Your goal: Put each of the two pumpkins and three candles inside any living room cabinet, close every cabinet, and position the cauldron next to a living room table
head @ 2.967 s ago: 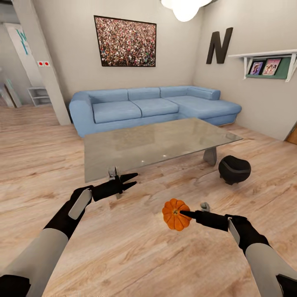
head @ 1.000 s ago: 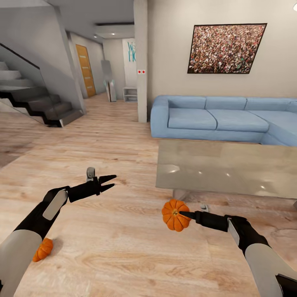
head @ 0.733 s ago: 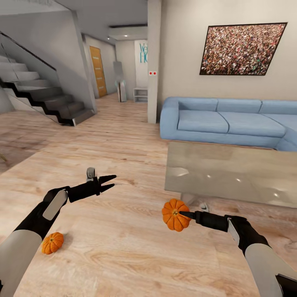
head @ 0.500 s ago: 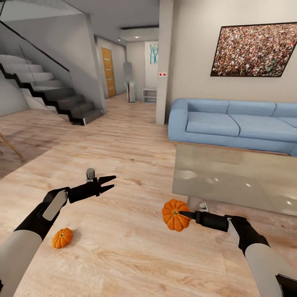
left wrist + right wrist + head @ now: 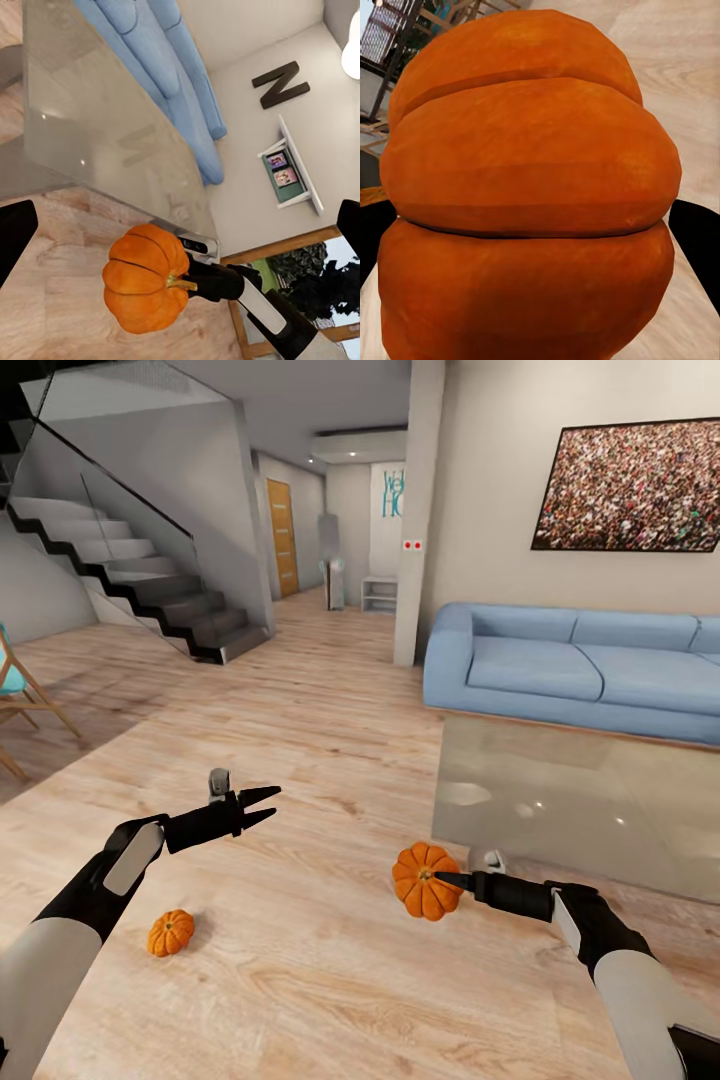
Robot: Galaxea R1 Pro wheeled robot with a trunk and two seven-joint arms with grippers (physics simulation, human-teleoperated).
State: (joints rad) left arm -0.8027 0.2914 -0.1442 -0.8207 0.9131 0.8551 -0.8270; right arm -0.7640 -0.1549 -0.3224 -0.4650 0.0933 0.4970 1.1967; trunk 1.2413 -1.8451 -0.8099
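My right gripper (image 5: 441,878) is shut on an orange pumpkin (image 5: 420,895), holding it by the stem side above the wooden floor. The left wrist view shows that same pumpkin (image 5: 146,279) in the right gripper (image 5: 187,283). In the right wrist view the pumpkin (image 5: 529,187) sits very close, with dark fingers (image 5: 696,244) at its sides. A second, smaller pumpkin (image 5: 171,933) lies on the floor under my left forearm. My left gripper (image 5: 265,806) hangs open and holds nothing, up and to the right of that pumpkin.
A low glass table (image 5: 580,810) stands to the right, just beyond the held pumpkin, with a blue sofa (image 5: 560,670) behind it. A pillar (image 5: 418,510) and a hallway lie ahead, stairs (image 5: 140,595) at the left, and a wooden chair (image 5: 15,700) at the far left edge.
The camera has turned left, so the table and sofa slid right and the stairs and chair came in. The floor pumpkin came into view at lower left. My right arm keeps its pose; my left arm has moved a little to the left.
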